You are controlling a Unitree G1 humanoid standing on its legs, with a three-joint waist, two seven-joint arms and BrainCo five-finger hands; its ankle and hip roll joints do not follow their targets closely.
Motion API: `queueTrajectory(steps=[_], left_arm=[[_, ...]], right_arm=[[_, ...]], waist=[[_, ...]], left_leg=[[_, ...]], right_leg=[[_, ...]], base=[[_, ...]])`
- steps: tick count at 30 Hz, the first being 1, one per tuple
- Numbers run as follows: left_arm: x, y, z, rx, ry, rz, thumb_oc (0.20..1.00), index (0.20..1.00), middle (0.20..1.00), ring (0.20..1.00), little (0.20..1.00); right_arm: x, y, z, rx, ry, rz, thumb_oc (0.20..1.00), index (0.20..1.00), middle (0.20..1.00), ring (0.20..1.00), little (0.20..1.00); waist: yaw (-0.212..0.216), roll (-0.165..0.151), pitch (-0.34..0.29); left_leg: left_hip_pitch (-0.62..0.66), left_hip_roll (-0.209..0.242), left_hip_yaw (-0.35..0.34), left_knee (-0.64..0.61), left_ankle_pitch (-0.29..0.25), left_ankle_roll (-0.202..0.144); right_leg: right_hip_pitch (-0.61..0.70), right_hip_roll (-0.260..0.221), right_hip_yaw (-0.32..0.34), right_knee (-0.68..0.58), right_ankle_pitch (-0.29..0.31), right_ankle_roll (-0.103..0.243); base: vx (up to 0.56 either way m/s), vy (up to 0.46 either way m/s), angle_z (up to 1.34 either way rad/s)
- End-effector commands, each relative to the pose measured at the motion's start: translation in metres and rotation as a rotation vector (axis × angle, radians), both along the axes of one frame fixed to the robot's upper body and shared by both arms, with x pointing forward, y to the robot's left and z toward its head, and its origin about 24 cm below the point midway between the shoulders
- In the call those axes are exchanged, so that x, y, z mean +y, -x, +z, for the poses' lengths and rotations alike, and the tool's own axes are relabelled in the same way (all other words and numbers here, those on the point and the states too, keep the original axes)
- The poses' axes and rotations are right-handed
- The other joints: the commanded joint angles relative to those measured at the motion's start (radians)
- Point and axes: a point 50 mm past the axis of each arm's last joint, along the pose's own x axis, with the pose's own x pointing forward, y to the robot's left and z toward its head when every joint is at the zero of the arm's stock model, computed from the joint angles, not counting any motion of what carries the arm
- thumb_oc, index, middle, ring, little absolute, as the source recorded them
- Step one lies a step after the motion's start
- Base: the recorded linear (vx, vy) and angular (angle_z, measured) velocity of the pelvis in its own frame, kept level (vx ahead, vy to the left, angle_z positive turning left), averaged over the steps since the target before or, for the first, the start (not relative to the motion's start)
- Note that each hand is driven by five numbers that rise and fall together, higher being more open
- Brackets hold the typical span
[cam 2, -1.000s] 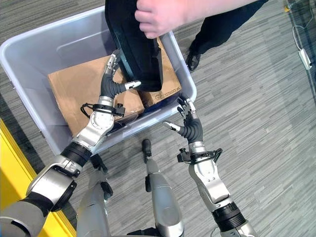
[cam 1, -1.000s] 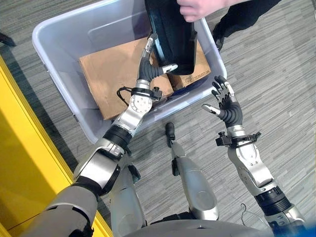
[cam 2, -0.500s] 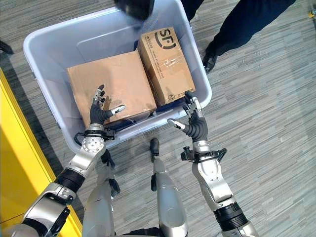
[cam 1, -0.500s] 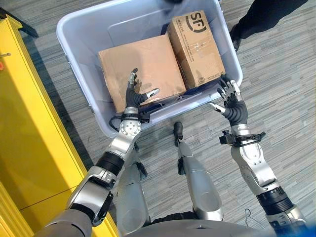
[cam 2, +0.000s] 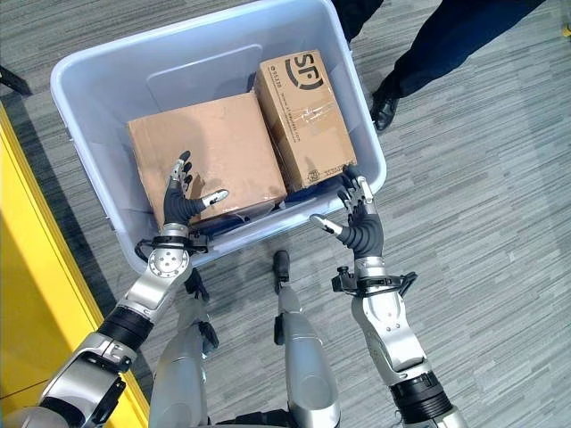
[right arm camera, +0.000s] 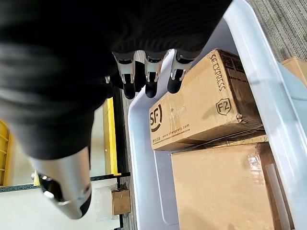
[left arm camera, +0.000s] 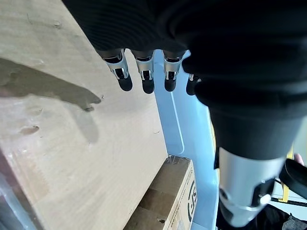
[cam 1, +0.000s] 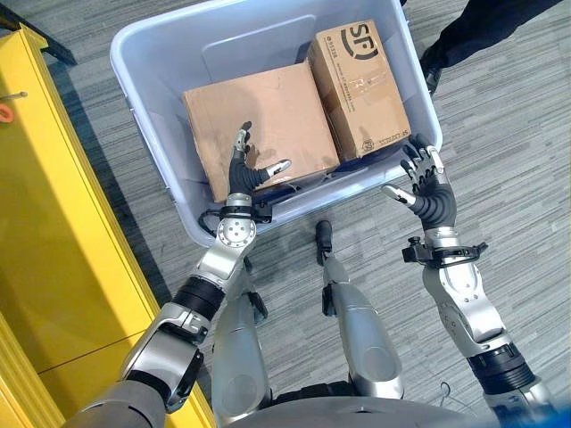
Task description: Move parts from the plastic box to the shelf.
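A pale blue plastic box stands on the floor in front of me. Inside lie a large plain cardboard box on the left and a smaller printed cardboard box on the right. My left hand hovers open over the near edge of the large cardboard box, fingers straight and thumb spread. My right hand is open just outside the plastic box's near right corner, close to the printed box, holding nothing.
A yellow shelf frame runs along the left side. A person's dark trouser leg and shoe stand beyond the plastic box's right corner. Grey striped carpet lies open to the right.
A person lifted a black part out of the box and away; it is gone now. My left hand dropped back to the near edge and my right hand stayed at the box's corner.
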Motion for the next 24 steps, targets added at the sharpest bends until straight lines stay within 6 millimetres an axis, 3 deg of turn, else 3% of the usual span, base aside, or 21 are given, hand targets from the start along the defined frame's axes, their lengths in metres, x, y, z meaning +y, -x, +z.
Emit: queueTrajectory(steps=[1,14,24], left_arm=[[0.008,-0.002,0.023,-0.112,-0.014,-0.005,1.000,1.000,1.000,1.000,1.000],[0.014,0.005,0.024,-0.129,0.019,-0.006,1.000,1.000,1.000,1.000,1.000],[0.020,0.008,0.039,-0.192,0.033,0.006,1.000,1.000,1.000,1.000,1.000]], right_arm=[[-0.017,0.007,0.034,-0.172,-0.021,-0.039,1.000,1.000,1.000,1.000,1.000],[-0.017,0.008,0.033,-0.168,-0.016,-0.035,1.000,1.000,1.000,1.000,1.000],[-0.019,0.009,0.034,-0.169,-0.015,-0.036,1.000,1.000,1.000,1.000,1.000]], waist=[[-0.014,-0.022,-0.005],[-0.009,-0.006,-0.009],[-0.013,0.012,-0.012]], left_leg=[[0.042,0.009,-0.014,0.140,-0.140,-0.043],[0.057,0.005,-0.011,0.136,-0.142,-0.042],[0.076,0.000,-0.006,0.127,-0.144,-0.042]], right_leg=[[0.061,-0.080,0.017,0.118,-0.131,0.089],[0.065,-0.083,0.023,0.124,-0.136,0.088],[0.068,-0.085,0.032,0.127,-0.140,0.086]], base=[[0.00,0.000,0.00],[0.00,0.000,0.00],[0.00,-0.001,-0.01]])
